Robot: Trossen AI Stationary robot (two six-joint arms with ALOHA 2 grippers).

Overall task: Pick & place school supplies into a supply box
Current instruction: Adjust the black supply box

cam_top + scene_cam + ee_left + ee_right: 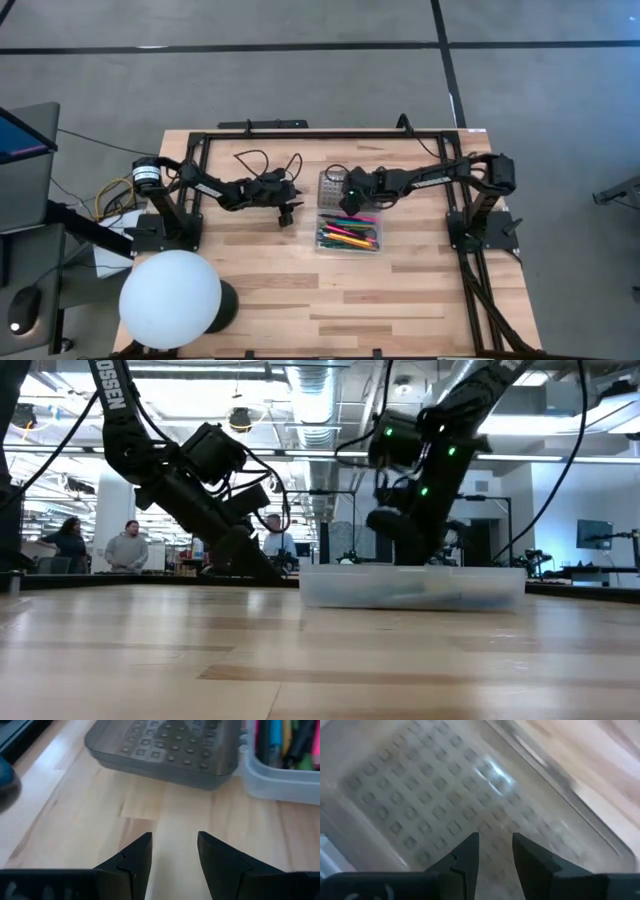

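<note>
Translucent plastic supply box (348, 237) lay mid-bench, full of pens (346, 234); its dotted lid (331, 187) lay open toward the far edge. Right claw (349, 203) hovered over the lid, empty, slightly parted; left claw (286, 216) waited beside, open. Lid likely light, stiff, slippery: grip its rim.

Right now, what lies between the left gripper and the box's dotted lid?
Only bare wooden table. The left wrist view shows the left gripper open, with nothing between it and the dotted lid; the pen-filled supply box sits beside the lid.
</note>
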